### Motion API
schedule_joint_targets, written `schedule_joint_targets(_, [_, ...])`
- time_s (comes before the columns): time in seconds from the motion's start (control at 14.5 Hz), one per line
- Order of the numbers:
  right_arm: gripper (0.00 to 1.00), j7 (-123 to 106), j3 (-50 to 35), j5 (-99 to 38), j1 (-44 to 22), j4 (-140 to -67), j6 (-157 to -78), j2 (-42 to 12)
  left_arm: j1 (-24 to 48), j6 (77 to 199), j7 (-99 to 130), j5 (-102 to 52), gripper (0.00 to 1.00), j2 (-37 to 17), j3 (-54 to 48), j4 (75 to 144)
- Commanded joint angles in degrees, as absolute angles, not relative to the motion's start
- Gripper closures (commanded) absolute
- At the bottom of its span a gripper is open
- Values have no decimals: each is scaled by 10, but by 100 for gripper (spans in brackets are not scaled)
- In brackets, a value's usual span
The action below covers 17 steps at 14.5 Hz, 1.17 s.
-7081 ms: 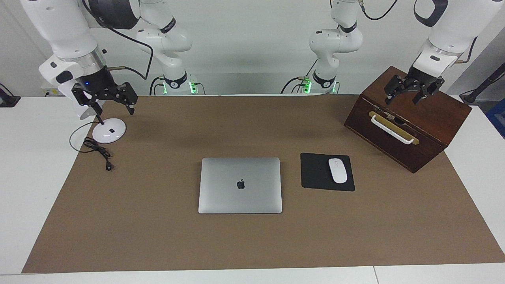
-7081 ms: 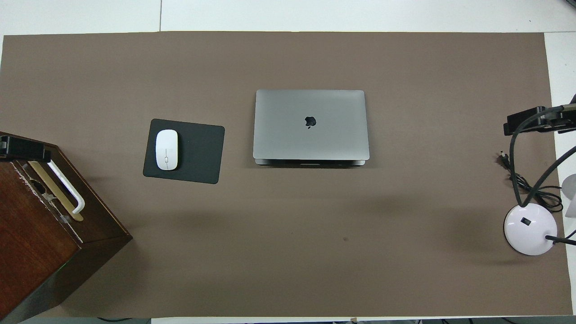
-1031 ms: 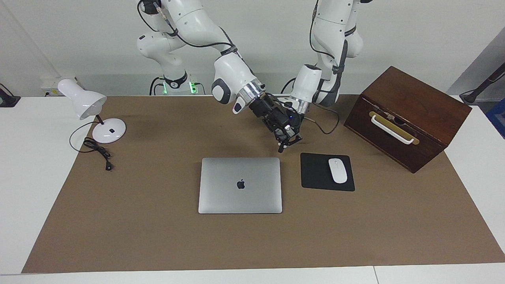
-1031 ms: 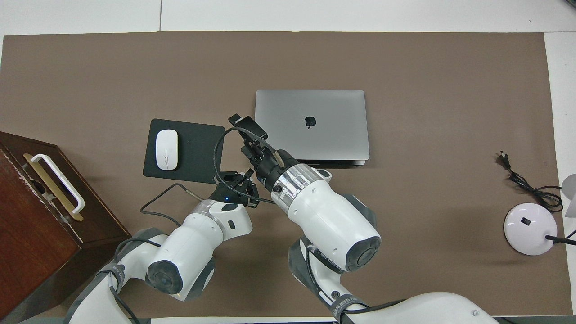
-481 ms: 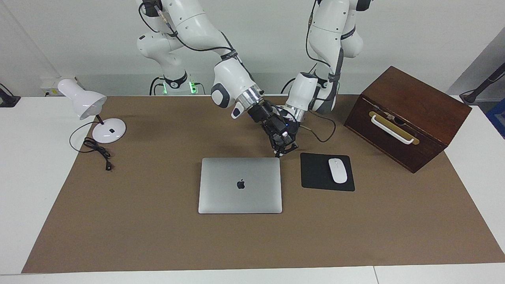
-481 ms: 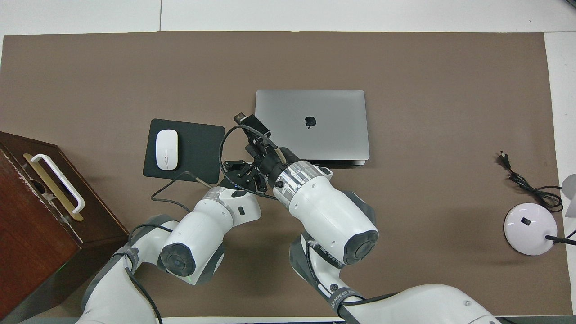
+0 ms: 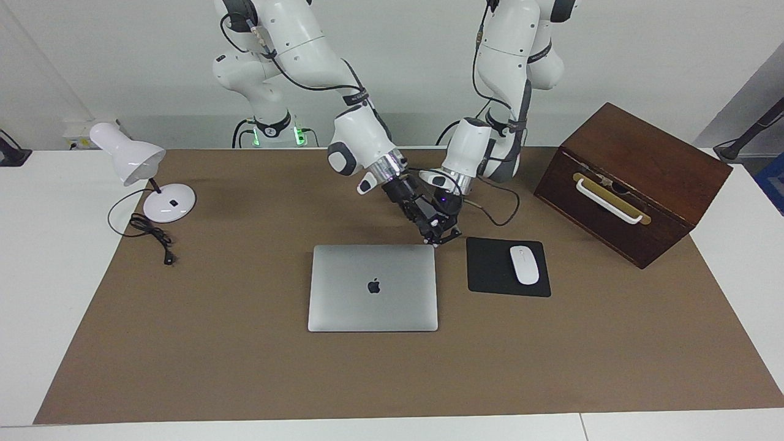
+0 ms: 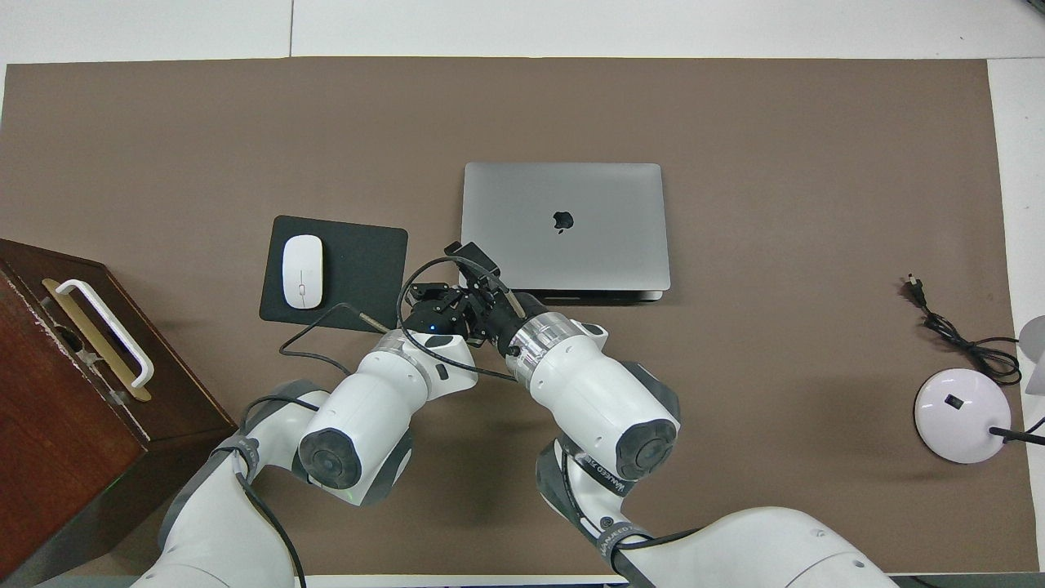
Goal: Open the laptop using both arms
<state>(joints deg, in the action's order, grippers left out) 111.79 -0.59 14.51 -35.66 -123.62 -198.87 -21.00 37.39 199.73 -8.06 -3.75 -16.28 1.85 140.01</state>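
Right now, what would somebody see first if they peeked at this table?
Two white robot arms crowd together over one corner of the closed silver laptop, the corner nearest the robots and the black mouse pad. The left gripper and right gripper almost overlap there. A big brown wooden box sits at the left arm's end, a white desk lamp at the right arm's end.

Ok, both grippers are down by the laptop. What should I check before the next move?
1. Laptop lid closed and flat on the mat: ok.
2. Right gripper at the laptop's corner nearest the robots, toward the left arm's end: ok.
3. Right gripper touching the lid edge: cannot tell.
4. Left gripper shut, over the mat beside that corner: ok.
5. The two grippers clear of each other: cannot tell, they overlap in both views.
6. Mouse pad and mouse apart from the laptop: ok.
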Motion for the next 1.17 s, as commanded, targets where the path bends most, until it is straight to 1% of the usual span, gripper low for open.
schedule_joint_targets(0.0, [0,1068,-4,133,-346,-1307,-1975,-157,377,2008,-90,-39,100,-185,24,1383])
schedule_joint_targets(0.21, [0,1042,-4,134,-339,-1355,-1982,-129,376,2007,-90,-38,100,-190,24,1381])
schedule_joint_targets(0.55, [0,1011,-4,134,-324,-1403,-2007,-113,374,2008,-89,-38,100,-193,24,1375])
schedule_joint_targets(0.89, [0,1000,-3,134,-316,-1431,-2008,-91,374,2007,-91,-38,100,-201,25,1371])
schedule_joint_targets(1.1, [0,991,-3,134,-306,-1433,-2008,-92,373,2007,-91,-38,100,-209,25,1364])
